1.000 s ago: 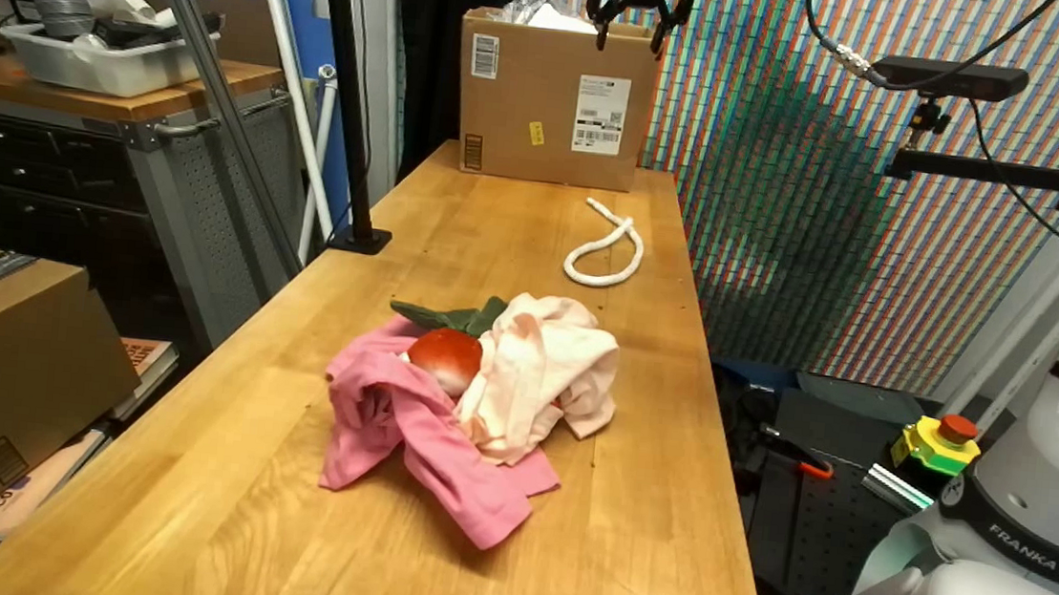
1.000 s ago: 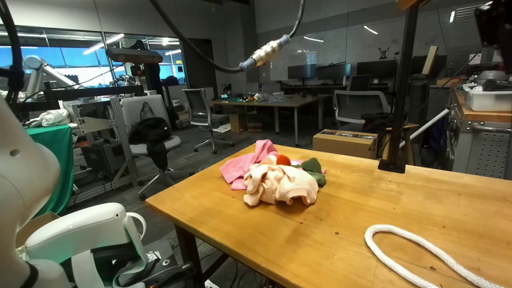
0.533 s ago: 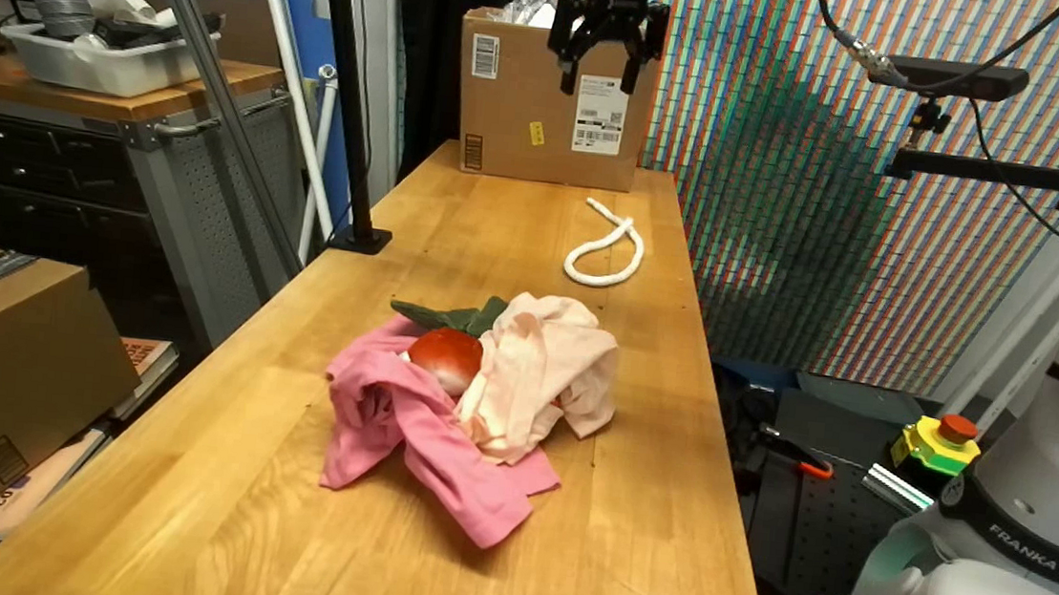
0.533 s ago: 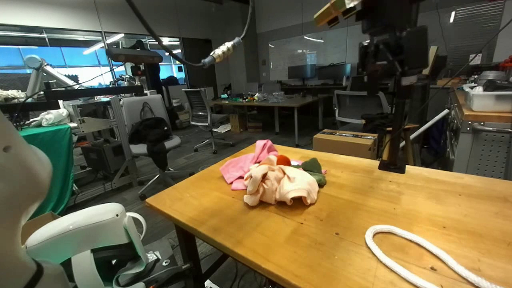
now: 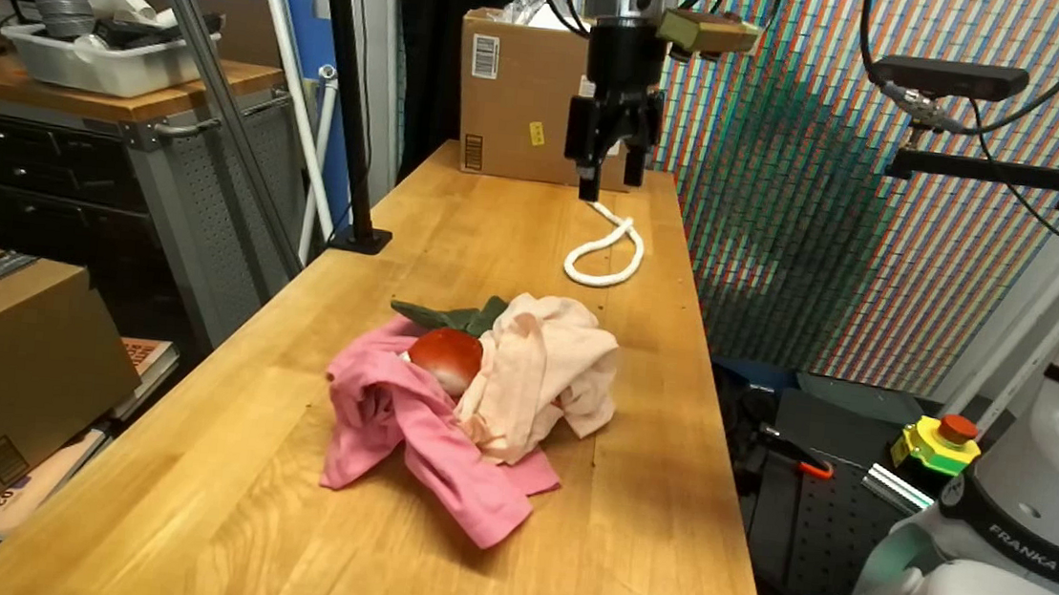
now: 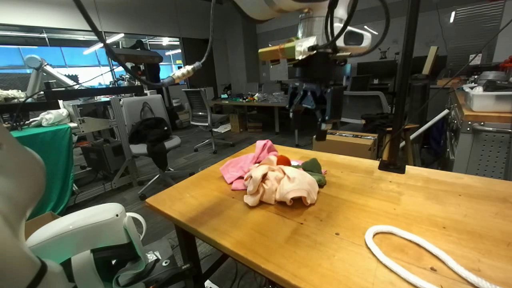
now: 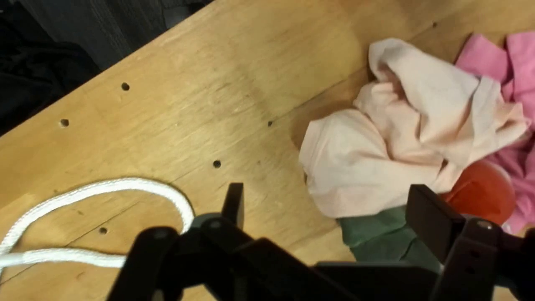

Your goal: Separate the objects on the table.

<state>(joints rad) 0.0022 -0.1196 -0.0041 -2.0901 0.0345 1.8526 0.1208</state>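
A pile lies on the wooden table (image 5: 643, 538). In it are a pink cloth (image 5: 464, 493), a pale peach cloth (image 5: 547, 366), a red and white round object (image 5: 445, 357) and a dark green cloth-like piece (image 5: 451, 317). The peach cloth overlaps the pink and green pieces and partly covers the red object. A white rope (image 5: 636, 259) lies looped apart from the pile; it also shows in the wrist view (image 7: 104, 186). My gripper (image 5: 611, 188) is open with nothing between its fingers, above the table. In the wrist view its fingers (image 7: 328, 196) frame the peach and green pieces below.
A cardboard box (image 5: 518, 95) stands at the table's far end in an exterior view. A black pole (image 5: 347, 80) is fixed to the table edge and also shows in an exterior view (image 6: 402, 100). A camera on an arm (image 5: 951, 77) is beside the table.
My gripper has come down and swung over towards the pile, from in front of the box. It stays open. The cloths, red object and rope have not moved.
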